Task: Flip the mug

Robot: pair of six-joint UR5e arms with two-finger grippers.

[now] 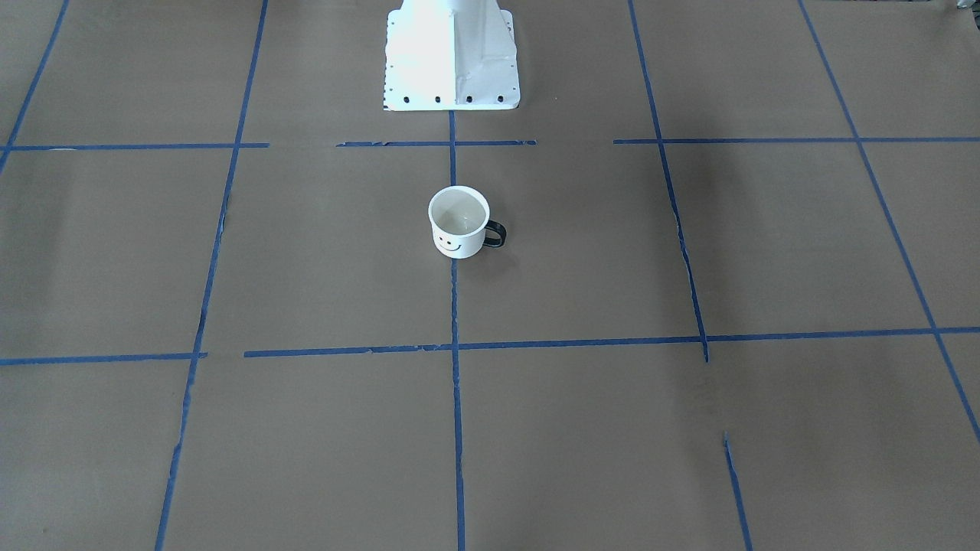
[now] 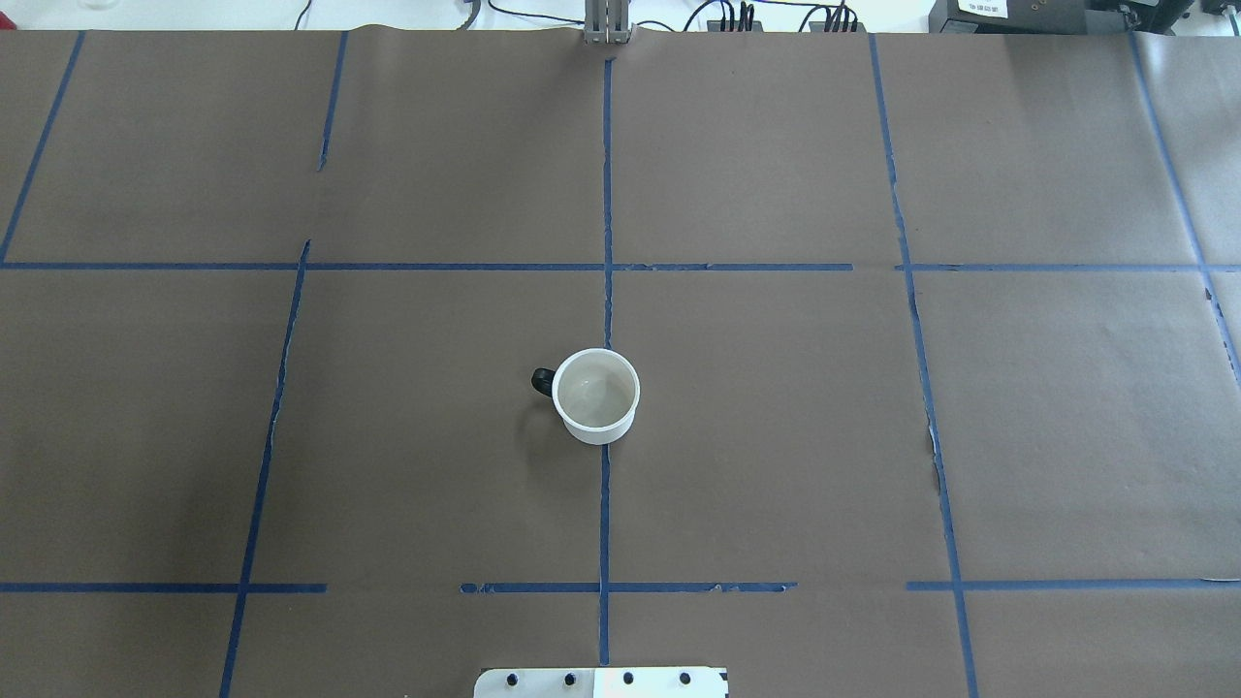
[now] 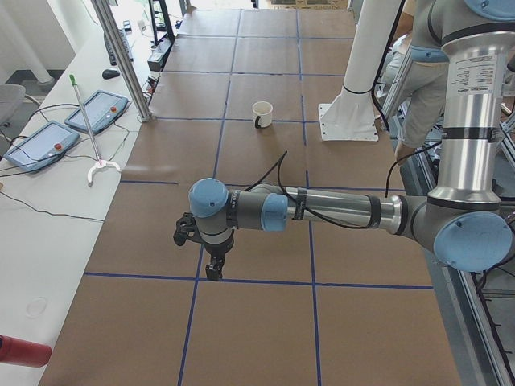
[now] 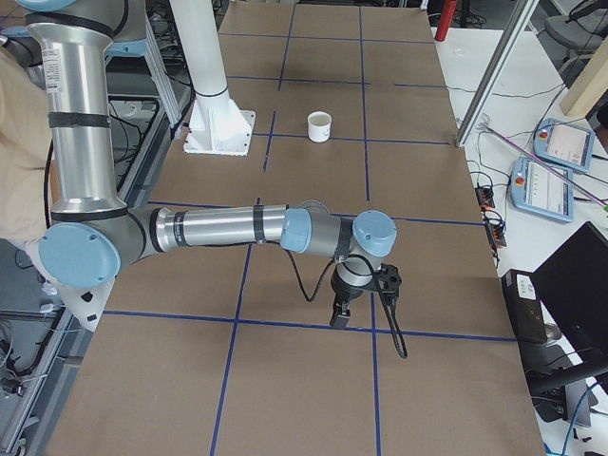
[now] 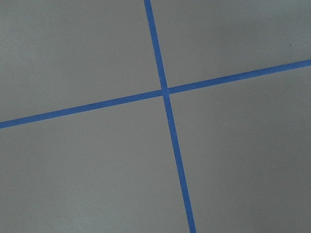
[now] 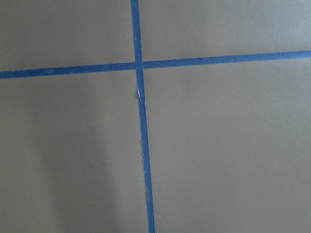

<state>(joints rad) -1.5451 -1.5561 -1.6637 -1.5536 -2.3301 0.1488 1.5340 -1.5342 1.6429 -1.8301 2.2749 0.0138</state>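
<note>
The white mug (image 1: 458, 222) with a black smiley face and a black loop handle stands upright, mouth up, on the central blue tape line in front of the robot base. It also shows in the overhead view (image 2: 596, 396) and small in both side views (image 3: 262, 113) (image 4: 319, 126). The left gripper (image 3: 213, 272) hangs low over the table's left end, far from the mug. The right gripper (image 4: 339, 318) hangs low over the right end, also far away. I cannot tell whether either is open or shut. Both wrist views show only brown paper and crossing tape.
The white robot pedestal (image 1: 452, 53) stands just behind the mug. Blue tape lines (image 2: 606, 194) grid the brown paper. Teach pendants (image 3: 96, 111) (image 4: 567, 142) lie on side benches beyond the table. A person (image 3: 418, 104) stands behind the robot.
</note>
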